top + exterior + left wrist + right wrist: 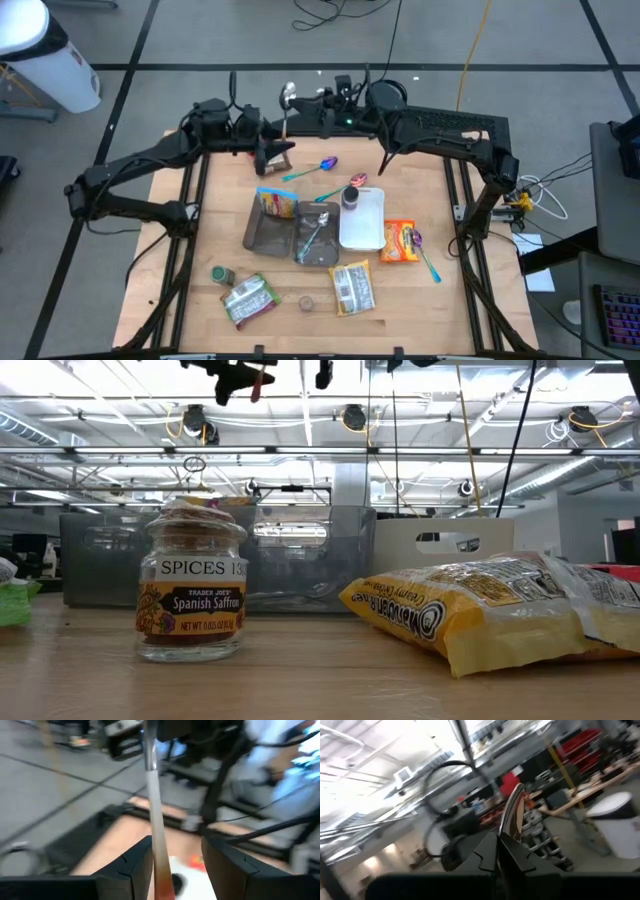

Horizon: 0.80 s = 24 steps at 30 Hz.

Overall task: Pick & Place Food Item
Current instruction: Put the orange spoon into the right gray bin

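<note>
A silver spoon (286, 110) with a coppery handle end hangs high over the table's far edge, its bowl (287, 94) pointing away. My right gripper (499, 842) is shut on it near the bowl. My left gripper (177, 865) is open, and its fingers stand on either side of the handle (156, 825) near the coppery end. The food packets lie untouched on the table: a yellow bag (277, 203) leaning in a dark tray (262, 232), an orange packet (400, 241), a yellow packet (352, 287) and a green packet (250, 299). My right gripper pinches the spoon between its two shut fingers near the bowl end (509, 825). It reaches in from the table's right side, slanting a little upward. The spoon is lifted clear of everything. My left gripper: the handle runs close along one finger (137, 865); whether they touch I cannot tell.
On the table are a white tray (372, 232), a dark grey plastic bin holding a silver spoon, a dark-lidded jar (351, 197), a saffron spice jar (191, 585), and coloured spoons (315, 168) (427, 253). Bare wood shows along the left side.
</note>
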Available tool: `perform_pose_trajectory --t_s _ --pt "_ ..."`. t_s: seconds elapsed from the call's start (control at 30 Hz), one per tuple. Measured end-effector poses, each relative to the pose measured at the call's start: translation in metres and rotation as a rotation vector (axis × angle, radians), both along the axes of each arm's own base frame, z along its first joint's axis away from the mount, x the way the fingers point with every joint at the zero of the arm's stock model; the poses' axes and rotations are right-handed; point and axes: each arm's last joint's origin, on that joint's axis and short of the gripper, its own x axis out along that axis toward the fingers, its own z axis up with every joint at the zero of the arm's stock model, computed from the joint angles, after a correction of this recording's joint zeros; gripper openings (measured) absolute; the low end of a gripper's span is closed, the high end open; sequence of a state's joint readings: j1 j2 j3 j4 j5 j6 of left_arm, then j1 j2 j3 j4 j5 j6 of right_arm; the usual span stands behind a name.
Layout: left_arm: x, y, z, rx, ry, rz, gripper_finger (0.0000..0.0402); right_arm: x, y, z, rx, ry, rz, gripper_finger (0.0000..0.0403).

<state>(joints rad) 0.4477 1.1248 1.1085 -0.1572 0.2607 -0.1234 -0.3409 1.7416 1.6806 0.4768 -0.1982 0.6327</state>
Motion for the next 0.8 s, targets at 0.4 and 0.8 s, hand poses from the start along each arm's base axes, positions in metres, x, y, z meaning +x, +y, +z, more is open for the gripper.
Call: perform_pose_trajectory --t_s 0.4,0.8 --pt "0.015 -0.025 0.006 0.21 0.139 0.339 0.0172 0.004 0.013 0.003 0.02 -0.04 -0.189 0.0001" --pt "0.036 -0.052 0.001 0.541 0.288 0.605 0.0173 0.005 0.015 0.0 0.022 -0.007 -0.251 0.0001"
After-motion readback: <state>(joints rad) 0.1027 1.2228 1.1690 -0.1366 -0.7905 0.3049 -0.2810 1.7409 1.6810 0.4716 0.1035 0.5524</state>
